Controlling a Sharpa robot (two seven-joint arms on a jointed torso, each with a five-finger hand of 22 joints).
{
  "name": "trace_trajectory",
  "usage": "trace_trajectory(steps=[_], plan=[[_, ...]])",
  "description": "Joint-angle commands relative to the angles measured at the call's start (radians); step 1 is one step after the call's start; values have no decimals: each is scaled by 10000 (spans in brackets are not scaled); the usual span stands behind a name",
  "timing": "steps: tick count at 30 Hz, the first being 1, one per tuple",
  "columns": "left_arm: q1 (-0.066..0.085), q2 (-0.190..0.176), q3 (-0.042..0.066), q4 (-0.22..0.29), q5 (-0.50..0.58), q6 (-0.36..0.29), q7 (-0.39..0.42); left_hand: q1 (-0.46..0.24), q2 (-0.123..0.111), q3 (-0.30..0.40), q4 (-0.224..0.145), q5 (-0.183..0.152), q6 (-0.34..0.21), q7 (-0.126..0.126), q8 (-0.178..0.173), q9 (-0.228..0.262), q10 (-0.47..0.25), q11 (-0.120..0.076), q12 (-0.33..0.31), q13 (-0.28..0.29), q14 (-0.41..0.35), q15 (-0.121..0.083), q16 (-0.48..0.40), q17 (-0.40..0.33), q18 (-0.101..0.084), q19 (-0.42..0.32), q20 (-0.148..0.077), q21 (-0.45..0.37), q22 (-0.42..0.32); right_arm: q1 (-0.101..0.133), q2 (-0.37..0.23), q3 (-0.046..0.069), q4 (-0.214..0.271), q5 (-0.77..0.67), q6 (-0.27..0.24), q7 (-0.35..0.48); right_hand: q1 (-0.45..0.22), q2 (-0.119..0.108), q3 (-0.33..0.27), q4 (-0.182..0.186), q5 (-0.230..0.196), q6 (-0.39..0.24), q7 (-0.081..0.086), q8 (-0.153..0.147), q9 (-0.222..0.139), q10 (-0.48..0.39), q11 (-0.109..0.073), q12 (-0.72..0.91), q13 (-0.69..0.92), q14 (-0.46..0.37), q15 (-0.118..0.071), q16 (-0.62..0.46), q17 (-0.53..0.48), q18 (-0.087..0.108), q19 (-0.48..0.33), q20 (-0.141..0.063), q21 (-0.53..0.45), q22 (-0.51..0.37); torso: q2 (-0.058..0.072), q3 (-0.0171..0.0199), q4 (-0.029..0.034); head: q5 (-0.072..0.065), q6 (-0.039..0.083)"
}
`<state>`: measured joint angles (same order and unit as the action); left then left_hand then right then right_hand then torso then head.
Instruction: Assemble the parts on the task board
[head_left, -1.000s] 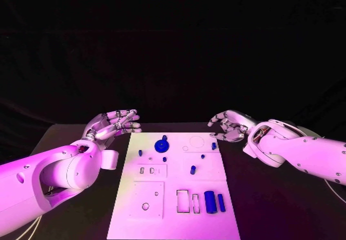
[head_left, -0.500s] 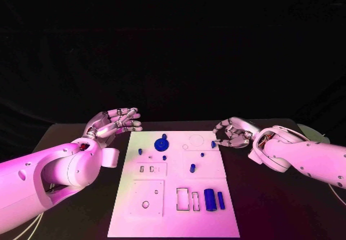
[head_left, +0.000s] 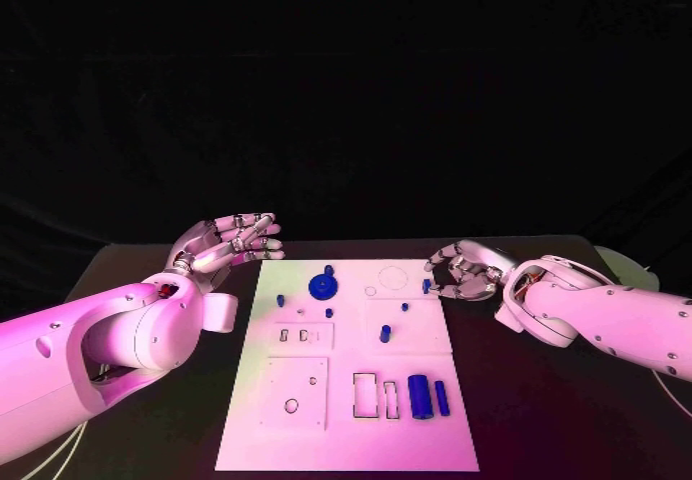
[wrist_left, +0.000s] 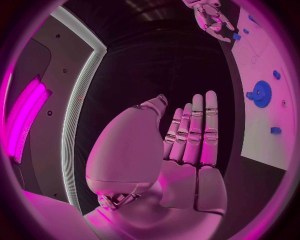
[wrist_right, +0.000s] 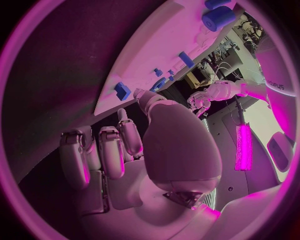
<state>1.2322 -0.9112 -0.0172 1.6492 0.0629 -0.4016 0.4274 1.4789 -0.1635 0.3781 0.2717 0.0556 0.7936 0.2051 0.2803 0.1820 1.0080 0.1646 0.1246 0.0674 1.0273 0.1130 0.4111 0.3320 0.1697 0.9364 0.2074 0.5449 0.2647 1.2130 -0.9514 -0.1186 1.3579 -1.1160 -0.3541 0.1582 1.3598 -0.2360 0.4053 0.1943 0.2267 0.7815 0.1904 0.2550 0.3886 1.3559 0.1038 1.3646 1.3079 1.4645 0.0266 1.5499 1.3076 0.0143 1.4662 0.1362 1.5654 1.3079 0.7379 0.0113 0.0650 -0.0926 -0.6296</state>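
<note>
A: What are the hands doing?

B: The left hand (head_left: 231, 246) hovers just off the far left corner of the task board (head_left: 351, 440); its fingers (wrist_left: 194, 127) are straight, close together and hold nothing. The right hand (head_left: 463, 272) is at the board's right edge near the far corner, fingers curled, beside a small blue peg (head_left: 427, 286). Whether it touches or grips the peg, I cannot tell.

A: And the parts?

B: A blue gear (head_left: 323, 289) lies on the board's far left area. Small blue pieces sit mid-board. A blue cylinder (head_left: 420, 398) and a thinner blue bar (head_left: 443, 401) lie near the right edge, toward the near end.
</note>
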Motion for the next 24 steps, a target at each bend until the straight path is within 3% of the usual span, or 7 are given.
trace_trajectory(steps=[1,10,24], plan=[[10,10,6,16,-48,196,52,79,-9,65,3,-34,-50,179,-53,-9,5,36,-57,-15,-65,-24,-9,14,106,-27,-21,35,11,-53,112,-1,-100,-180,173,-166,-53,-23,-43,-2,70,-77,-23,-30,-13,-32,-13,-29,191,937,27,50,2096,-112,959,-7,-29,2537,-1,6,11,21,-20],[10,1,6,1,-48,197,44,67,-19,65,5,-35,-42,171,-51,-8,20,32,-62,-11,-75,-23,-13,26,104,-43,-19,51,20,-210,341,-1,-323,-321,192,-296,-11,61,-23,-5,99,17,-36,7,5,13,-21,17,237,941,26,56,2116,-119,980,0,-9,2560,-1,7,8,73,-81],[10,-15,6,-12,-48,193,34,66,-21,72,2,-34,-40,167,-53,-8,26,30,-72,-9,-82,-24,-16,38,104,-56,-19,66,29,-264,447,0,-544,-354,-6,-391,39,285,104,-6,142,396,-88,140,54,137,-70,136,353,947,-9,64,2140,-136,1028,-21,36,2609,-13,1,-1,80,-120]])
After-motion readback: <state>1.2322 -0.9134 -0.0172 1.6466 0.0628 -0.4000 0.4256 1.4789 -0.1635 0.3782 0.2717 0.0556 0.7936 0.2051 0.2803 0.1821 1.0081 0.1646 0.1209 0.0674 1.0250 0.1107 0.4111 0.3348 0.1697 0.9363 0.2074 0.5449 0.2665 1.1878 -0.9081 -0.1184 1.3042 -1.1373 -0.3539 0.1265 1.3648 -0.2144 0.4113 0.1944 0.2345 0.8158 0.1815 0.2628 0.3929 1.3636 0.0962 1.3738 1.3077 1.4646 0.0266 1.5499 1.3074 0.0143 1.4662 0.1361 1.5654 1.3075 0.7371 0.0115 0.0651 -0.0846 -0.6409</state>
